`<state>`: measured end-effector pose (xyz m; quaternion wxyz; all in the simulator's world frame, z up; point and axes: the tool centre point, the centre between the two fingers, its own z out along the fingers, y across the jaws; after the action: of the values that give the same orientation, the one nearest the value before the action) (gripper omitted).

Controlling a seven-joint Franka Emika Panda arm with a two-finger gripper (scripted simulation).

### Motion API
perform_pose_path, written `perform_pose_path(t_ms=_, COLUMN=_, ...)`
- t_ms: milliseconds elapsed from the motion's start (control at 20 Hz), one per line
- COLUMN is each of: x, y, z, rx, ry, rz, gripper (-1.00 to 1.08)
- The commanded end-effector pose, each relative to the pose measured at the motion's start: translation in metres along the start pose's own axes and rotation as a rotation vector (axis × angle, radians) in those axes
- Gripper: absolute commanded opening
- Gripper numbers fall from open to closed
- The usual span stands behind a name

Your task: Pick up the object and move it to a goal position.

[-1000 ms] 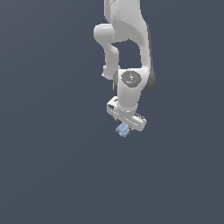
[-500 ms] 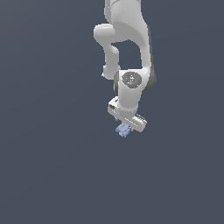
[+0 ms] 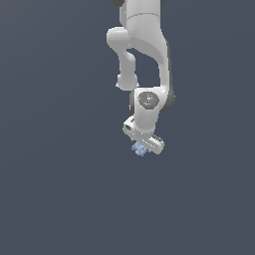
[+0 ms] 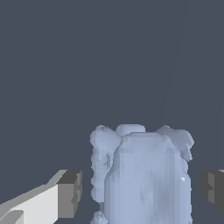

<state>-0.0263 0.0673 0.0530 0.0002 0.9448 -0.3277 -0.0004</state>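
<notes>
A flat, matte slate-grey background (image 3: 55,199) fills both views, smooth and without any texture, seam or edge.

In the exterior view the arm (image 3: 144,55) comes down from the top edge. It is glossy white plastic, made of rounded, tube-like segments with bulging joints, and a round grey disc marks the wrist joint. Below that disc sits the boxy white gripper (image 3: 143,147), tilted so that its bar slopes down toward the exterior view's right.

The object (image 3: 139,149) is a tiny pale blue piece tucked just under the gripper's bar, touching or nearly touching it, on the side toward the exterior view's left. It is much smaller than the gripper and looks lumpy and uneven.

The wrist view shows the object (image 4: 142,175) close up. It has a smooth, rounded, block-like front with faceted shading, and behind it a knobbly, bumpy crown of small rounded lumps. The surface is matte and pale blue throughout.

The fingers (image 4: 70,188) are squared, dark grey pads on white bases. They stand on either side of the object with a visible gap between each pad and it, so the gripper is spread apart and not clamping anything.
</notes>
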Motion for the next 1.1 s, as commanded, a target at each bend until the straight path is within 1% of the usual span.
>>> perform_pose_path(t_ms=0, x=0.000, y=0.000, z=0.008, rx=0.001, ry=0.001, rz=0.001, gripper=1.00)
perform_pose_path(t_ms=200, x=0.001, y=-0.001, z=0.012, rx=0.001, ry=0.001, rz=0.001, gripper=1.00)
perform_pose_path(t_ms=250, x=0.001, y=-0.001, z=0.012, rx=0.001, ry=0.001, rz=0.001, gripper=-1.00)
perform_pose_path(t_ms=800, x=0.001, y=-0.002, z=0.011, rx=0.002, ry=0.001, rz=0.000, gripper=-1.00)
perform_pose_path(t_ms=1050, x=0.006, y=0.000, z=0.001, rx=0.002, ry=0.001, rz=0.000, gripper=-1.00)
